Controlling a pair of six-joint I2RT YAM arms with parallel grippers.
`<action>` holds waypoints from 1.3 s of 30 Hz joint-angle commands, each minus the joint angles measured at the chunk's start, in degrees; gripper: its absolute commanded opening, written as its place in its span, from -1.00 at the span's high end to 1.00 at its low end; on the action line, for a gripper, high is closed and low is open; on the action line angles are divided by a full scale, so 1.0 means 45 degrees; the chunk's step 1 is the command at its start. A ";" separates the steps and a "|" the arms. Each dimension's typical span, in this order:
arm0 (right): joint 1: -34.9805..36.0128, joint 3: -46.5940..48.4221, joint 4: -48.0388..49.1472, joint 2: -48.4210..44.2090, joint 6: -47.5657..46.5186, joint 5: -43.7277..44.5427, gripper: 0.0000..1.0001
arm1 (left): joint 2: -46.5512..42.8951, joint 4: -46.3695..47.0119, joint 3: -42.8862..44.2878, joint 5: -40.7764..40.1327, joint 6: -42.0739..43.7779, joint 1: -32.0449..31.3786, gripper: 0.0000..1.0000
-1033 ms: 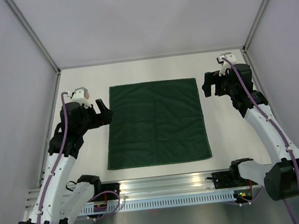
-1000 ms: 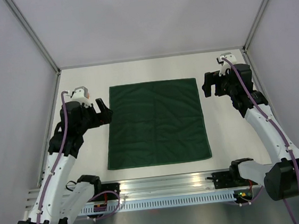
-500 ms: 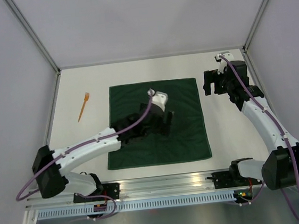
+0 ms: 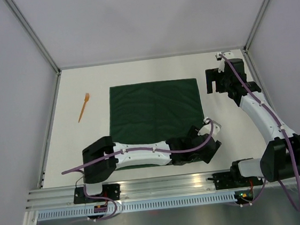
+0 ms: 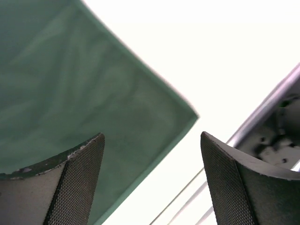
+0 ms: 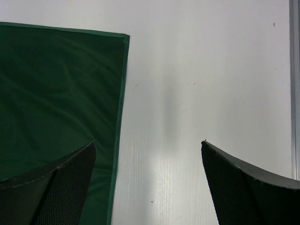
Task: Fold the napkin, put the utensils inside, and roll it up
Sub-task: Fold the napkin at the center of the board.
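Note:
The dark green napkin (image 4: 155, 112) lies flat and unfolded in the middle of the table. An orange fork (image 4: 83, 107) lies left of it, by the far left corner. My left arm reaches low across the napkin's near edge. The left gripper (image 4: 211, 148) is open above the near right corner, nothing between its fingers. In the left wrist view that corner of the napkin (image 5: 93, 93) sits just ahead of the left gripper (image 5: 152, 140). My right gripper (image 4: 210, 82) hangs open beside the far right corner. In the right wrist view the right gripper (image 6: 147, 150) is over bare table, with the napkin (image 6: 56, 93) to its left.
The metal base rail (image 4: 163, 186) runs along the near edge, close behind the left gripper, and the rail (image 5: 276, 98) also shows in the left wrist view. Frame posts and grey walls close in the table (image 4: 232, 130) on three sides.
My left arm has swung from the napkin's left side across it to the near right corner, uncovering the orange fork. The right gripper has shifted slightly farther back. Both grippers stayed open.

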 commanded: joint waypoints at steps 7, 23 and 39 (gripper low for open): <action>-0.0040 0.0510 -0.0396 0.0013 0.0193 0.0753 -0.96 | 0.1840 0.0756 0.1354 -0.0213 -0.0500 -0.0824 -0.64; -0.0040 0.0393 -0.0435 0.0013 0.0194 0.0519 -0.96 | 0.3345 0.1264 0.2135 -0.0779 0.0027 -0.1098 -0.32; -0.0041 0.0315 -0.0474 0.0032 0.0174 0.0324 -0.96 | 0.4009 0.1439 0.2272 -0.1013 0.0261 -0.1098 0.00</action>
